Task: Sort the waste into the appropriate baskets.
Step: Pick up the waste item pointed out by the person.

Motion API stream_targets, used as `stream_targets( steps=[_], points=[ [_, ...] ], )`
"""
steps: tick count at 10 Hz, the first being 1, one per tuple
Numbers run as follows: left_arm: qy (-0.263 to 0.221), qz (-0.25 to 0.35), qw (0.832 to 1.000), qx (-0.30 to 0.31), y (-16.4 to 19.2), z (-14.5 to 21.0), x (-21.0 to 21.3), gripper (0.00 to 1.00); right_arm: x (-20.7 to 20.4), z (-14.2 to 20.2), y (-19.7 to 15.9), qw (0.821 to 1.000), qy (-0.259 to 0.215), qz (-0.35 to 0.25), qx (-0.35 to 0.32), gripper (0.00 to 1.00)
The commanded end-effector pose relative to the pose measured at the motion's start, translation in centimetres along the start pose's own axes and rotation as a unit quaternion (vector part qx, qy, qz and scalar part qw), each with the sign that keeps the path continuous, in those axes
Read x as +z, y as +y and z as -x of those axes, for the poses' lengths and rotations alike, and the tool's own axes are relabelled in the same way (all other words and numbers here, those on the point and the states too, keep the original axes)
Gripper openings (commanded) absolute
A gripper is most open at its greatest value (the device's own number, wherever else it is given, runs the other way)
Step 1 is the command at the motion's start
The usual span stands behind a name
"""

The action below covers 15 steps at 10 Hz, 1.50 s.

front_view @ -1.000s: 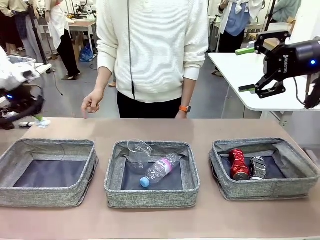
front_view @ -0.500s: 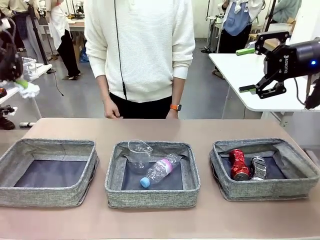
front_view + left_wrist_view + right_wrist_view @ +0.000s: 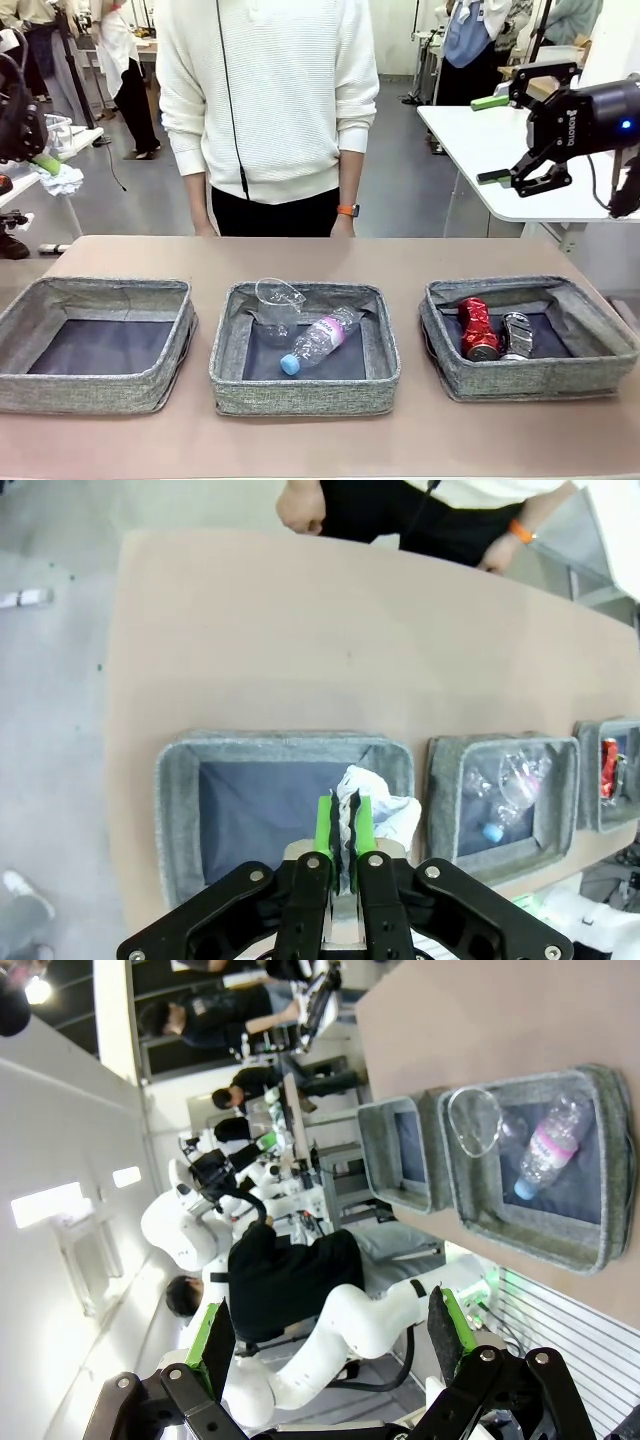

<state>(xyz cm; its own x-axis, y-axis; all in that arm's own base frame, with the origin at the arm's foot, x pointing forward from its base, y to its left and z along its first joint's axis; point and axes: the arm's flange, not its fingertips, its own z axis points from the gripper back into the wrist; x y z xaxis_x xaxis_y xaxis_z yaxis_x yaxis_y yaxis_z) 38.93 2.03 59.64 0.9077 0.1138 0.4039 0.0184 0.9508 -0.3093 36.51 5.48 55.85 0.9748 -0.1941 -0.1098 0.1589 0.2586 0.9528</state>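
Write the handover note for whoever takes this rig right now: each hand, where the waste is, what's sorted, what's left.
Left hand: shut on the crumpled white paper ball, held high above the left basket, which has nothing in it.
Right hand: open, holding nothing, raised above the right side of the table.
Middle basket: clear plastic cup and clear plastic bottle with blue cap.
Right basket: red can and crushed silver can.
Done: plastics and cans sorted.
Left: drop the paper ball, probably into the left basket.
The person stands at the far edge, hands off the table.
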Motion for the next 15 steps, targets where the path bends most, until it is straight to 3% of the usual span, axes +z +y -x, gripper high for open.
stream_targets(
  steps=[1, 3, 4, 5, 7, 10, 13, 15],
  points=[
    [-0.003, 0.091, 0.996, -0.005, -4.3, 1.9, 0.2, 0.07, -0.1, 0.0, 0.4, 1.0, -0.001, -0.016, -0.006, 1.0],
    [-0.039, 0.052, 0.997, -0.052, -13.1, 1.0, 5.0, 0.07, -0.1, 0.0, 0.4, 1.0, -0.001, -0.016, -0.006, 1.0],
    [-0.018, 0.001, 0.997, -0.076, -18.6, 0.8, 7.6, 0.07, -0.1, 0.0, 0.4, 1.0, -0.001, -0.016, -0.006, 1.0],
    [-0.01, -0.055, 0.997, -0.062, -24.1, 1.2, 9.4, 0.07, -0.1, 0.0, 0.4, 1.0, -0.001, -0.016, -0.006, 1.0],
    [-0.01, -0.039, 0.996, -0.084, -33.1, 3.4, 11.6, 0.07, -0.1, 0.0, 0.4, 1.0, -0.001, -0.016, -0.006, 1.0],
    [-0.001, -0.041, 0.996, -0.074, -40.4, 5.3, 13.3, 0.07, -0.1, 0.0, 0.4, 1.0, -0.001, -0.016, -0.006, 1.0],
    [-0.001, -0.066, 0.993, -0.094, -42.7, 5.6, 13.6, 0.07, -0.1, 0.0, 0.4, 1.0, -0.001, -0.016, -0.006, 1.0],
    [0.006, -0.057, 0.996, -0.075, -42.7, 4.7, 13.0, 0.07, -0.1, 0.0, 0.4, 1.0, -0.001, -0.016, -0.006, 1.0]
  ],
)
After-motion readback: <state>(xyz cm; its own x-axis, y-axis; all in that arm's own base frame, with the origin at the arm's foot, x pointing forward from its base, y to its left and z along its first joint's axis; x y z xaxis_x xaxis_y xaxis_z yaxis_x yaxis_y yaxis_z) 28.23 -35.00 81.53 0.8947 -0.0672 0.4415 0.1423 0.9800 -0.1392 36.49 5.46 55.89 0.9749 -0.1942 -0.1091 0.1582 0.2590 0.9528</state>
